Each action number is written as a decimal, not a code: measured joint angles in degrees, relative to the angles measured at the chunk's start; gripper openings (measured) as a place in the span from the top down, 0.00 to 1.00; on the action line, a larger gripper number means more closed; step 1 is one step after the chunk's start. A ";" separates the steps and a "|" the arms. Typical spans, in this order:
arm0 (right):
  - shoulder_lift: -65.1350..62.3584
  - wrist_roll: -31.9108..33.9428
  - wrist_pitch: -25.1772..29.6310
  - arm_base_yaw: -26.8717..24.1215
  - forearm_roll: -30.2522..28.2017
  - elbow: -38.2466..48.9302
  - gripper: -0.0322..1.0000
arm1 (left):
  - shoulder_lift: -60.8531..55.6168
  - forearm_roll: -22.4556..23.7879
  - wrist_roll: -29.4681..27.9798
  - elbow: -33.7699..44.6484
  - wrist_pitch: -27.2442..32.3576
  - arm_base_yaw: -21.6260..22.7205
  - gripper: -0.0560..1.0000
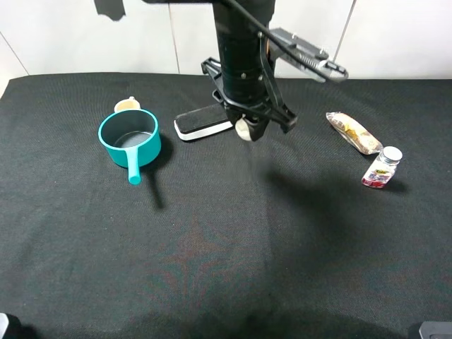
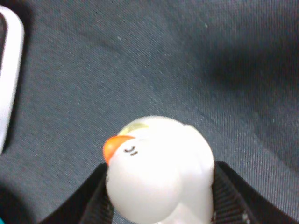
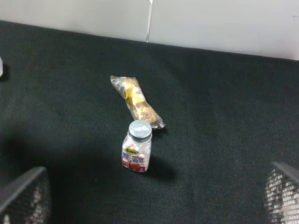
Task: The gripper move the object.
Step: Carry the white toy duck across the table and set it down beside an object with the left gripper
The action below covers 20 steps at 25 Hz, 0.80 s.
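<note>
The object (image 1: 244,129) is a small cream-white rounded lump. In the left wrist view the object (image 2: 159,168) shows an orange beak and a tiny drawn eye, like a toy bird. My left gripper (image 1: 248,124) is shut on it, and its black fingers (image 2: 229,196) press against both sides. It hangs over the black cloth in the middle of the table, just right of the eraser. My right gripper (image 3: 154,193) is open with nothing between its fingers (image 3: 25,196), and it faces the bottle and the snack pack.
A black-and-white eraser (image 1: 203,124) lies left of the held object. Farther left a teal pot (image 1: 129,140) stands with a small tan thing (image 1: 127,105) behind it. On the right are a wrapped snack (image 1: 354,132) and a clear bottle (image 1: 382,167) with a silver cap.
</note>
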 joint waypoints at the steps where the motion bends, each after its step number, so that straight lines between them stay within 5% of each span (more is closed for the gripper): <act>1: 0.00 0.00 0.00 0.00 0.00 0.00 0.30 | 0.00 0.00 0.00 -0.76 0.21 0.35 0.46; 20: 0.00 0.00 0.00 0.00 0.00 0.00 0.30 | 1.51 0.09 0.96 -4.94 0.15 7.99 0.46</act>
